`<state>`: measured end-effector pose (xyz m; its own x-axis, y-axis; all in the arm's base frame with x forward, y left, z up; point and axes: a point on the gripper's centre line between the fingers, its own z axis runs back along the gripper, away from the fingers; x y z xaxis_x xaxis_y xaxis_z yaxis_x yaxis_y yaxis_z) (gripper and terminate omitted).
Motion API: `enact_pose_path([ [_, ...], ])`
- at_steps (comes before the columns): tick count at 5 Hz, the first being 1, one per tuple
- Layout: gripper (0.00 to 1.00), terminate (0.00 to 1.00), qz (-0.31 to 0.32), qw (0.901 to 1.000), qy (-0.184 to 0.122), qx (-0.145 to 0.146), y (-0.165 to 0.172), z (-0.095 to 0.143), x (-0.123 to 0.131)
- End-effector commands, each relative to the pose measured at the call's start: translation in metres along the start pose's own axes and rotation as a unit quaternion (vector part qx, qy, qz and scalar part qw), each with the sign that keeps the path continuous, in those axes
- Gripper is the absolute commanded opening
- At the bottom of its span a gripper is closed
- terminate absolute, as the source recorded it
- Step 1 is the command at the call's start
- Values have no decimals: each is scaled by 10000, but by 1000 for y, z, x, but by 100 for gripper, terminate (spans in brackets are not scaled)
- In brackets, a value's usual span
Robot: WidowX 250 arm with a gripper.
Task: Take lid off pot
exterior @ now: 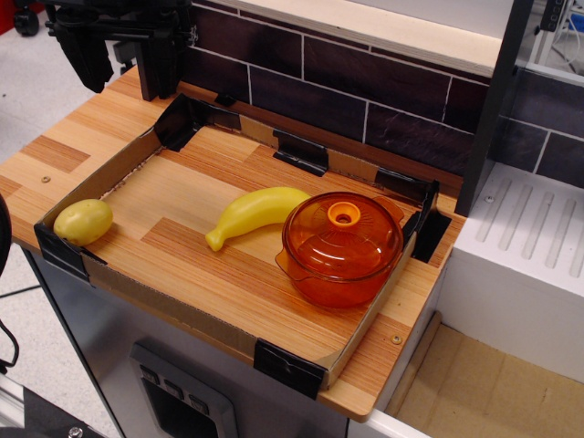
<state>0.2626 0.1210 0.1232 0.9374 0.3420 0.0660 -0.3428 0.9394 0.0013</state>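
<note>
Wooden desk (228,283) with a low cardboard rim (365,324) around the work area, black tape brackets at its corners and along the back edge.

Pot (339,269) sits near the right edge of the desk, toward the front right corner of the rimmed area, close against the right cardboard wall. Translucent orange, deep, round; one flat side handle shows at its left. Lid (342,228) is on the pot, seated level and covering the mouth, ring knob (344,214) up at its centre.

Yellow banana (255,213) lies in the middle of the desk, its right end just beside the pot's left side, contact cannot be told. Its other end points to the front left.

Yellowish potato (83,221) rests at the left edge, in the front left corner of the rim, well apart from the pot.

Pincer (123,55) hangs over the back left corner of the desk, well apart from pot and lid, holding nothing. Two dark fingers point down with a gap between them, so it looks spread.

Dark tile wall (365,91) behind the back edge. White drainer-like unit (538,246) off the right edge.
</note>
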Motion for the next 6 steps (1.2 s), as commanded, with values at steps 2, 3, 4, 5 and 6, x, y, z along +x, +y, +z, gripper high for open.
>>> enact_pose_path([
  [2, 100, 0, -113, 9999, 106, -68, -28, -3, -11],
  [3, 100, 0, -177, 9995, 215, -177, -59, -10, -21],
  [4, 100, 0, -194, 9993, 184, -243, -88, -12, -29],
  [5, 100, 0, -348, 9988, 22, -332, -115, -12, -39],
  [6, 100, 0, -421, 9984, -65, -363, -137, -12, -42],
])
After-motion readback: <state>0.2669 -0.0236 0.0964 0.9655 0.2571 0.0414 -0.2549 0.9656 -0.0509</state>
